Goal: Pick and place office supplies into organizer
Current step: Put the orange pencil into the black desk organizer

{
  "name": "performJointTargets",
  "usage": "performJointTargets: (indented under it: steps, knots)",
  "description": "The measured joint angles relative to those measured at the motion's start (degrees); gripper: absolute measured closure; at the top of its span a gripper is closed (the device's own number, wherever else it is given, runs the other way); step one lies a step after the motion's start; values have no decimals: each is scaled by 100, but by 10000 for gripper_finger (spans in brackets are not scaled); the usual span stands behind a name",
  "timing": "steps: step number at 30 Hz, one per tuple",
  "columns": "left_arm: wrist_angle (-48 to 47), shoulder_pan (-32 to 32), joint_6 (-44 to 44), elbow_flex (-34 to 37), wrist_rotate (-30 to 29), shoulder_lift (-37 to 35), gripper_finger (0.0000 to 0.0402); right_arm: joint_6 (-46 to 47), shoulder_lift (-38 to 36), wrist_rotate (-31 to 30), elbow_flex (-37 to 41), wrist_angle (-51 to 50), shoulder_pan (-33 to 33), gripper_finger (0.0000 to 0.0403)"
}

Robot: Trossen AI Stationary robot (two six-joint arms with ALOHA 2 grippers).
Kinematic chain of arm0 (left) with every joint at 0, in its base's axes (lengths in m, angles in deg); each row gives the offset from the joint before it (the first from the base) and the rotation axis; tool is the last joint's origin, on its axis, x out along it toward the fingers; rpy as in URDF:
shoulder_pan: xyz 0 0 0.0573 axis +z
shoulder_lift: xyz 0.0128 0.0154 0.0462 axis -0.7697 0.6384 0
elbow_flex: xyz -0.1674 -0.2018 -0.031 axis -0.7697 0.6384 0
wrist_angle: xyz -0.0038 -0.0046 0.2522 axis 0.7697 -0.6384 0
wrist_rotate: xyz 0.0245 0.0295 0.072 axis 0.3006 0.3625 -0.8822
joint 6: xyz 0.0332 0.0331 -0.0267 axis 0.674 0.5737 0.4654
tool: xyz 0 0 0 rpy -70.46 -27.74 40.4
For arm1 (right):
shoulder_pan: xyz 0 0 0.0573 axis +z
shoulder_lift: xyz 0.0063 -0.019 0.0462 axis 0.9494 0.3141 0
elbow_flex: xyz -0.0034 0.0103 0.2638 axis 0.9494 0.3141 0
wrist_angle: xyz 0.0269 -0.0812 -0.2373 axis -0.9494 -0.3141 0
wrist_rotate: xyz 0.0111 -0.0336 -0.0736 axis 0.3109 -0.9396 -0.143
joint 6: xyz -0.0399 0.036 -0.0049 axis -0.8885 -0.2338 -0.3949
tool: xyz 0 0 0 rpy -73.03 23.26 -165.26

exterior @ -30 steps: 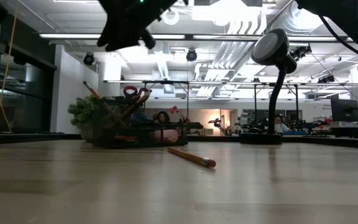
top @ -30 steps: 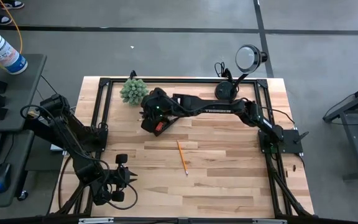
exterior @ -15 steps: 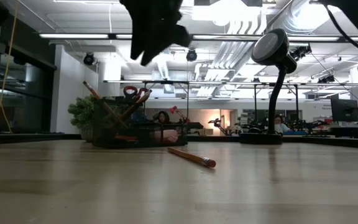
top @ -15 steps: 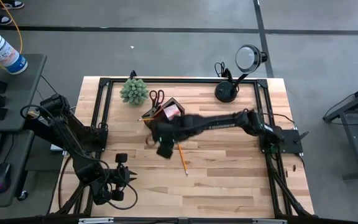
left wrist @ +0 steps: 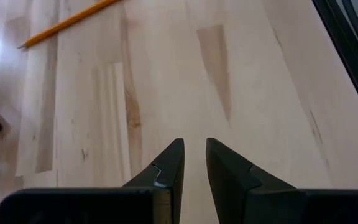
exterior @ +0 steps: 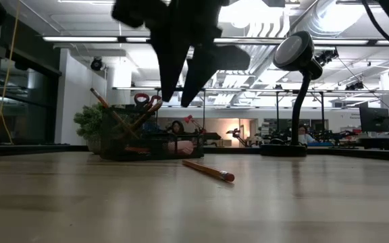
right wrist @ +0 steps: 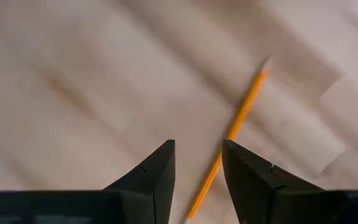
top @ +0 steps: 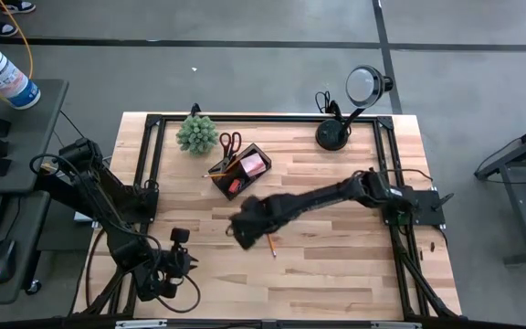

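The right hand (top: 242, 228) hangs open and empty over the centre of the wooden surface (top: 336, 265), just above the loose orange pencil (right wrist: 234, 128) that lies flat there. The organizer (top: 238, 171) sits in the upper middle of the high view beside the green plant (top: 196, 133), holding red-handled scissors (top: 230, 143) and a pink sticky-note pad (top: 255, 164). The left hand (left wrist: 193, 167) waits at lower left, fingers slightly parted, holding nothing.

The pencil (top: 268, 232) is lying mid-table, under the right gripper (top: 242, 228). The organizer (top: 239, 171) is sitting behind it, the plant (top: 196, 133) at the organizer's left, the lamp (top: 334, 133) standing far right. The left gripper (top: 184, 262) is waiting front-left.
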State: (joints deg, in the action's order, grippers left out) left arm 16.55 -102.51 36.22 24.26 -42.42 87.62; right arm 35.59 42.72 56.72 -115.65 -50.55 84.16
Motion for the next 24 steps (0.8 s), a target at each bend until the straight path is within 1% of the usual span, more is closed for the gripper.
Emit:
performJointTargets:
  steps: [2,4,8,11,14,19,24]
  knots:
    - [2,0,11,0,73,0,344,202,0,-53,84,16,-183,277]
    - [4,0,10,0,126,0,344,383,0,30,173,4,-363,277]
    - [40,-1,-23,0,319,0,344,286,0,739,221,-73,-559,277]
    - [102,-11,-33,-2,481,0,344,314,0,1011,221,-111,-431,277]
    - [183,-75,-33,-2,528,0,344,644,0,1232,221,-140,-187,277]
    - [328,-125,-22,-2,406,0,344,1591,0,1173,221,-134,203,277]
    - [340,-109,9,-2,300,0,344,2202,79,1094,215,-176,435,277]
